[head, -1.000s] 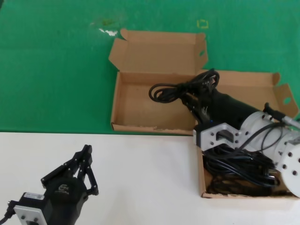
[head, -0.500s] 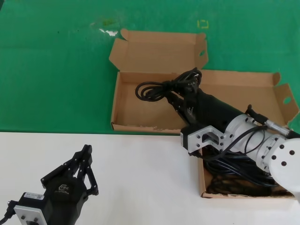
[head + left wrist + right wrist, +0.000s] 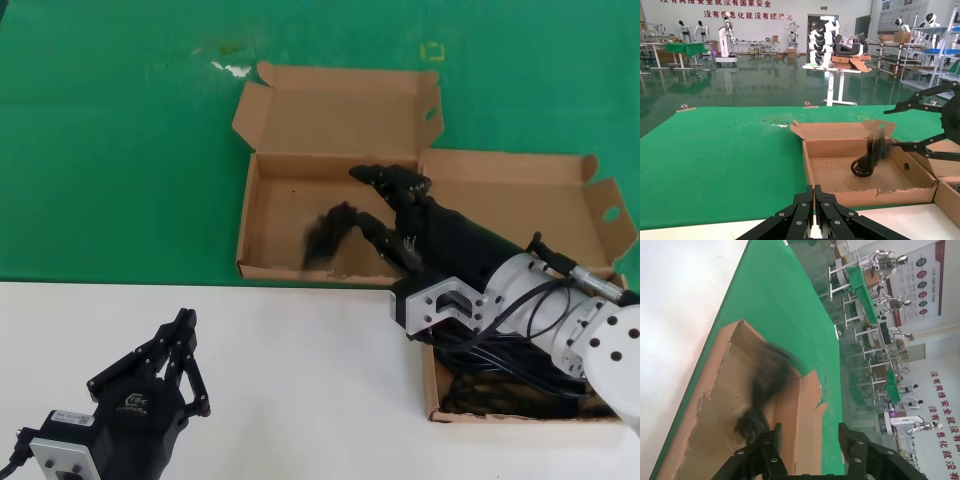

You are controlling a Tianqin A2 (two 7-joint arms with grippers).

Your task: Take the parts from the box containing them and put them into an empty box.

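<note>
My right gripper (image 3: 372,200) is open over the right part of the empty box (image 3: 290,270), the one with the frayed front rim. A black power cord (image 3: 328,235) is free of the fingers and blurred, dropping onto that box's floor. It also shows in the left wrist view (image 3: 870,155) and in the right wrist view (image 3: 762,390), beside the open gripper (image 3: 810,435). The box containing the parts (image 3: 500,417) is at the right, with more black cords (image 3: 510,385) partly hidden under my right arm. My left gripper (image 3: 186,316) is shut and empty on the white table at the front left; it also shows in its own wrist view (image 3: 815,189).
The empty box lies on a green mat (image 3: 120,150) and the parts box on the white table, both with their lids (image 3: 340,110) open towards the far side. The white table (image 3: 300,380) runs along the near side. A yellow square mark (image 3: 432,50) sits far back on the mat.
My right gripper carried the cord leftwards over the frayed-rim box, then opened; the cord left the fingers and is falling into that box. The left arm has not moved.
</note>
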